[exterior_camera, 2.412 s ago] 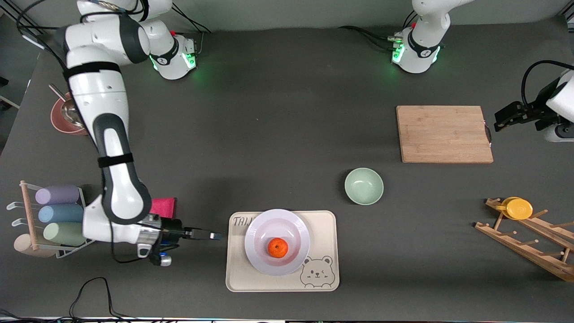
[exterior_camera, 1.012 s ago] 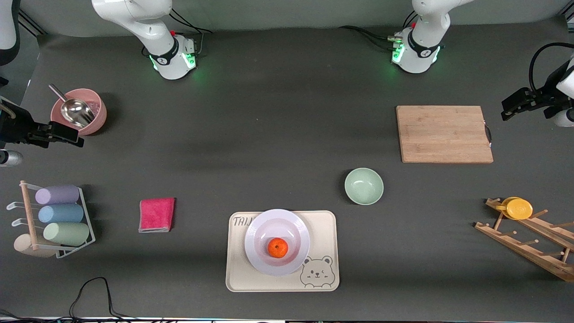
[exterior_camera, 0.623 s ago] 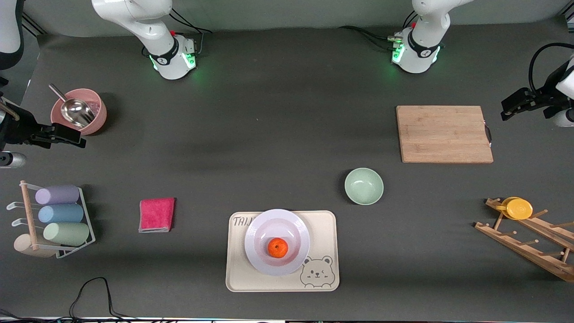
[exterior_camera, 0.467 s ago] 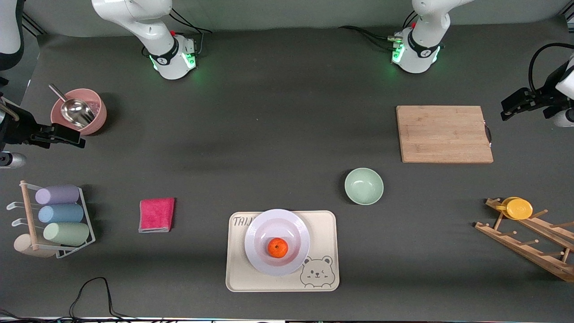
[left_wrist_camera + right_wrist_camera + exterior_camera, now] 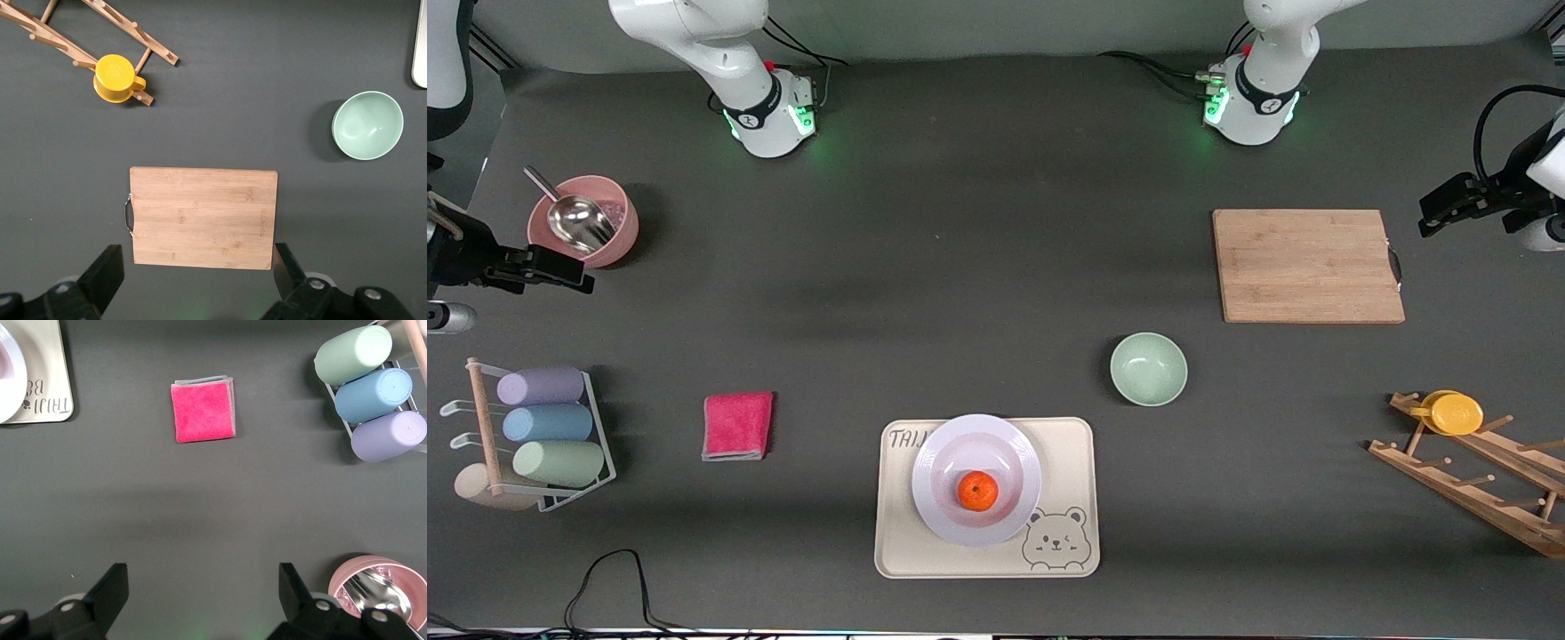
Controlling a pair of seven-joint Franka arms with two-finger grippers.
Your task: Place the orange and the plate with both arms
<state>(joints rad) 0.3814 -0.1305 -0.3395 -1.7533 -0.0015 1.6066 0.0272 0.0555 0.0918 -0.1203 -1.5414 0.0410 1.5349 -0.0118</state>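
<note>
The orange (image 5: 978,491) lies in the shallow centre of the lavender-white plate (image 5: 935,458). The plate rests on a cream bear tray (image 5: 1069,462) near the table's front edge. My right gripper (image 5: 574,271) is open and empty, up over the table's right-arm end beside a pink bowl; it also shows in its own wrist view (image 5: 200,597). My left gripper (image 5: 1430,216) is open and empty over the left-arm end, beside the wooden cutting board; it also shows in its own wrist view (image 5: 197,280). The plate's edge (image 5: 8,373) shows in the right wrist view.
A mint-green bowl (image 5: 1148,369) sits between tray and cutting board (image 5: 1307,265). A pink cloth (image 5: 736,425), a cup rack (image 5: 534,427) and a pink bowl with a scoop (image 5: 583,220) are toward the right arm's end. A wooden rack with a yellow cup (image 5: 1454,413) is at the left arm's end.
The right arm has drawn back from beside the tray to the table's end near the pink bowl, then held still. The left gripper shifted slightly outward. Orange and plate have not moved.
</note>
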